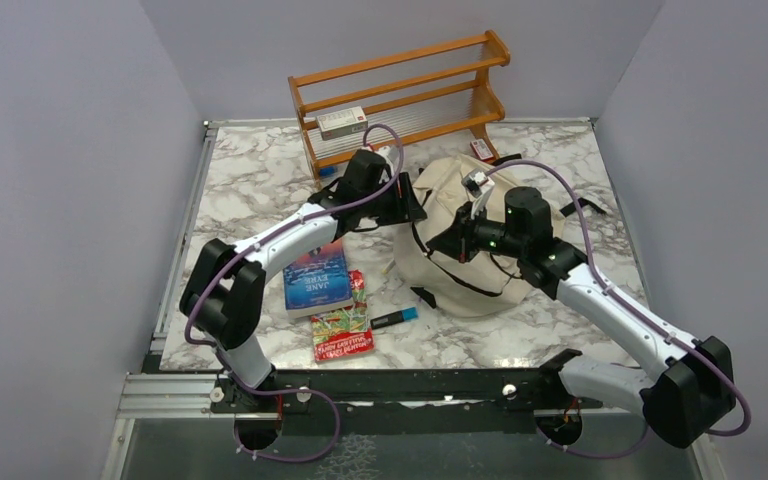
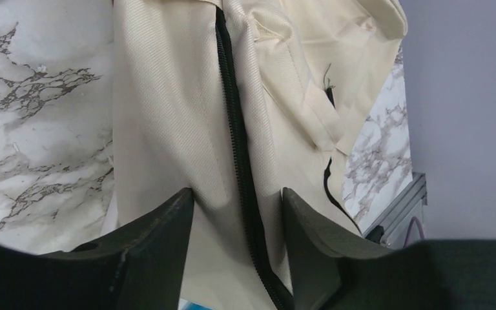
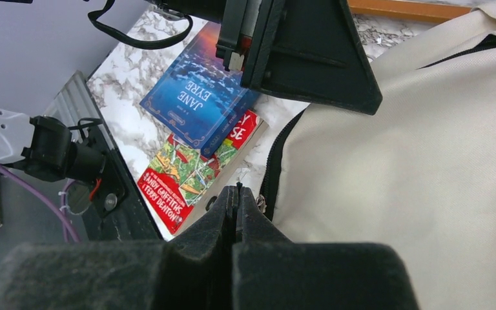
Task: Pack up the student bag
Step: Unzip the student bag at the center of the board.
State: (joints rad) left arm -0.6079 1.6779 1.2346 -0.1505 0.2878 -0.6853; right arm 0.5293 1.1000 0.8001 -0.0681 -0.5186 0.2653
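white marble tabletop [image 1: 250, 180] carries large soft beige fabric backpack [image 1: 460, 285], slumped right of centre. blue paperback book [image 1: 317, 280] lies flat left of it. my left claw [image 2: 237, 192]: fingers apart, straddling backpack's black zipper line [image 2: 232, 116]. my right claw [image 3: 236, 188]: fingers pressed together beside backpack's edge.

We find bare table [image 1: 245, 185] by its left edge; the rack [image 1: 410, 86] bars the far edge, the student bag [image 1: 435, 190] probably the middle.
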